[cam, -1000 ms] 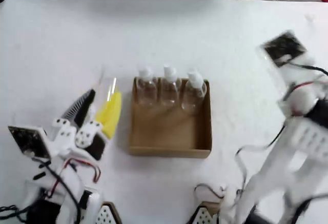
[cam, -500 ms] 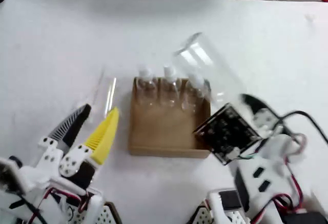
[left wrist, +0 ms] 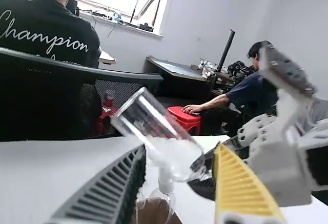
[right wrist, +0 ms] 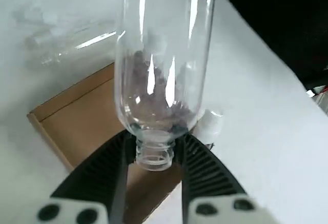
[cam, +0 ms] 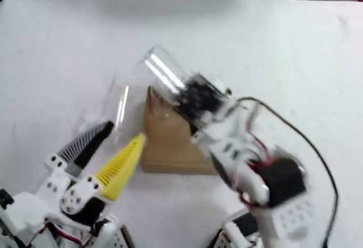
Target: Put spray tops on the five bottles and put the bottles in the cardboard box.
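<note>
My right gripper (right wrist: 152,155) is shut on the neck of a clear capless bottle (right wrist: 164,55), held tilted above the cardboard box (right wrist: 84,126). From above, that bottle (cam: 161,72) sticks out past the box's (cam: 167,146) far left corner, and the right gripper (cam: 185,96) and arm cover the box's back row. Three capped bottles are in the box. Another clear bottle (cam: 117,103) lies on the table left of the box. My left gripper (cam: 126,131) stands open near the box's front left corner, holding nothing.
White table (cam: 272,43) with free room at the back and right. A cable (cam: 309,146) trails from the right arm. In the left wrist view the held bottle (left wrist: 154,131) hangs beyond the black and yellow fingers (left wrist: 241,188); people sit in the room behind.
The right arm swung in from the right and now holds the bottle over the box's left side. The left gripper drew back from the lying bottle, then shifted right.
</note>
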`<control>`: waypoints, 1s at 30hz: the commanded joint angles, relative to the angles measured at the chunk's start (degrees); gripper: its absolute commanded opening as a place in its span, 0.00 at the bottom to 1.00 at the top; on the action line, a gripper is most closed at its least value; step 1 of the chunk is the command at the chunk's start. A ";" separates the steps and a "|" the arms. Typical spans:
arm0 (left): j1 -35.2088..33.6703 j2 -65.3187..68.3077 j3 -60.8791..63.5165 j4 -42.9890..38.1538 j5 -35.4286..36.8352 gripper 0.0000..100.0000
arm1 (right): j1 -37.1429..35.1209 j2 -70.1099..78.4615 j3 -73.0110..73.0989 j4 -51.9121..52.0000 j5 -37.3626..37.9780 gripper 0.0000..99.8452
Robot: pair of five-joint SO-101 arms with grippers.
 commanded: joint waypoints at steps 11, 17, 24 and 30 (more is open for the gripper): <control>1.01 0.31 6.24 -9.85 -3.43 0.21 | -10.86 -7.43 0.26 1.54 -0.62 0.02; 0.92 0.31 6.68 -9.67 -3.43 0.21 | -10.95 -15.08 0.26 2.68 -1.05 0.02; -0.66 0.31 6.86 -8.44 -3.43 0.21 | -11.38 -17.89 -1.49 5.93 -1.14 0.02; -4.79 0.31 7.56 -9.76 -2.99 0.21 | -20.79 -17.71 -6.59 10.77 -1.32 0.02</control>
